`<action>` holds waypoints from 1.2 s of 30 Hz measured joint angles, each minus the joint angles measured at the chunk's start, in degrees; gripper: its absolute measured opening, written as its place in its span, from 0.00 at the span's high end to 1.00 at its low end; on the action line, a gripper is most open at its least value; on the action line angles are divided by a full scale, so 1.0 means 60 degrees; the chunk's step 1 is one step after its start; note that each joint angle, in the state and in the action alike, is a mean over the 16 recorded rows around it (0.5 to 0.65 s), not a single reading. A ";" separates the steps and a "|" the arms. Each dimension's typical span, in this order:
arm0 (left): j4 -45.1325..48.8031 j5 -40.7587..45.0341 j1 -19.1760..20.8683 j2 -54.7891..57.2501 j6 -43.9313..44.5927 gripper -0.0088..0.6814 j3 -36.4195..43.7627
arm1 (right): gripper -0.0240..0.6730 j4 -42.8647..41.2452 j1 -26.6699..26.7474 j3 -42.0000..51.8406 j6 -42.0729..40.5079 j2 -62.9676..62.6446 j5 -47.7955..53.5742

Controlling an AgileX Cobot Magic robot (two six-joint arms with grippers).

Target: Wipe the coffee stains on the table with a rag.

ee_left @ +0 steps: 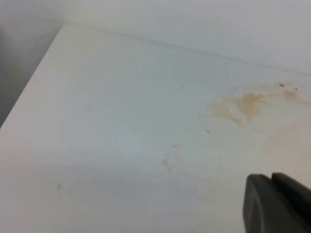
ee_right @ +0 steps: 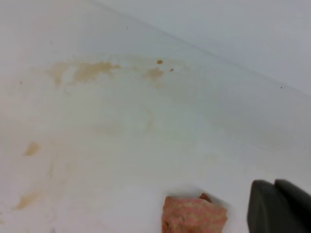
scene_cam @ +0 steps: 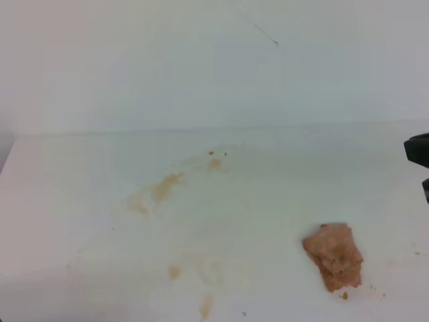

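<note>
Below and to the left of my right gripper, which only showed as a dark tip at the right edge of the high view, the small lumpy pinkish-orange cloth rag lay loose on the plain white smooth table, touched by neither arm. I judged the wiping hardly begun or at best partly done: the amber-brown coffee stains were spread well to the left of that gripper, with a blotch and specks toward the back and fainter tan smears nearer the front edge. The marks looked thin and streaky rather than pooled. The rag looked crumpled and wedge-shaped, with a few tiny orange-brown crumbs just beside it. My left gripper hung above bare table, the stains ahead and to its right. Whether either gripper stood open or closed I could not tell, and neither appeared to hold anything.
</note>
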 joint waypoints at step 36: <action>0.0000 0.0000 0.0000 0.0000 0.0000 0.99 0.0000 | 0.97 -0.0463 -0.3554 0.7847 -0.0624 -0.9632 -0.2513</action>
